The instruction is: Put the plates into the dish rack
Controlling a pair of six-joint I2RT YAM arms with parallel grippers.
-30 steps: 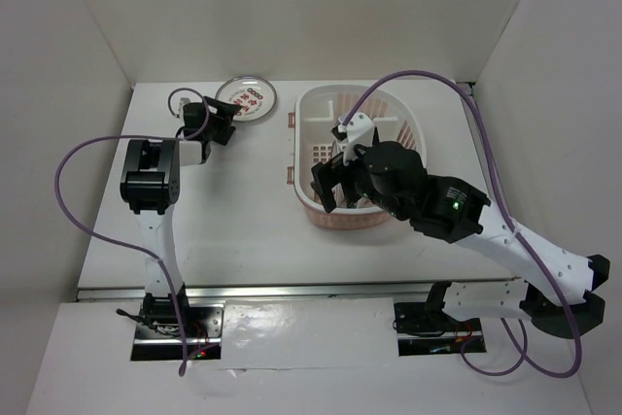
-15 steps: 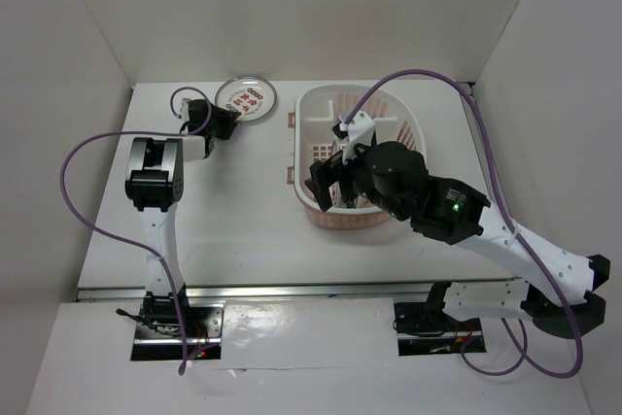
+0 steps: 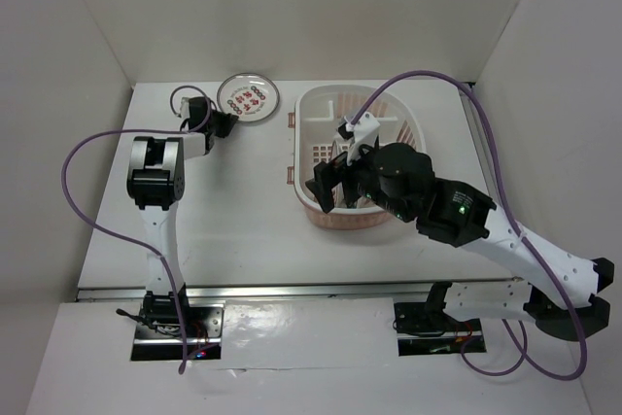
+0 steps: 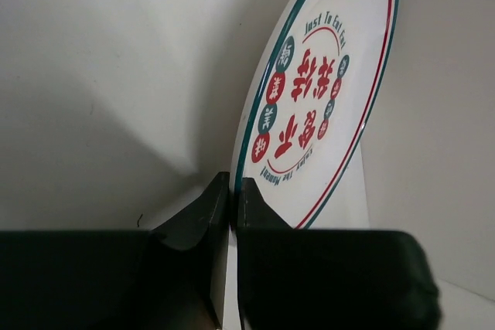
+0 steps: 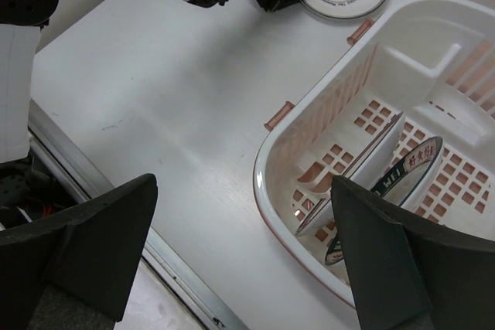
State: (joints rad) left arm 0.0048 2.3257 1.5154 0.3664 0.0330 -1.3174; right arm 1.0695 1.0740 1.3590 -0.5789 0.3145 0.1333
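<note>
step: grasping last plate, table 11 o'clock | left gripper clamped on its rim | right gripper jaws apart over rack, two plates inside | next: lift, carry to 4 o'clock, slot upright

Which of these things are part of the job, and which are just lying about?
For the job: red-lettered plate, white plate, dark-rimmed plate, rack.
Not for the job: purple cables, table.
</note>
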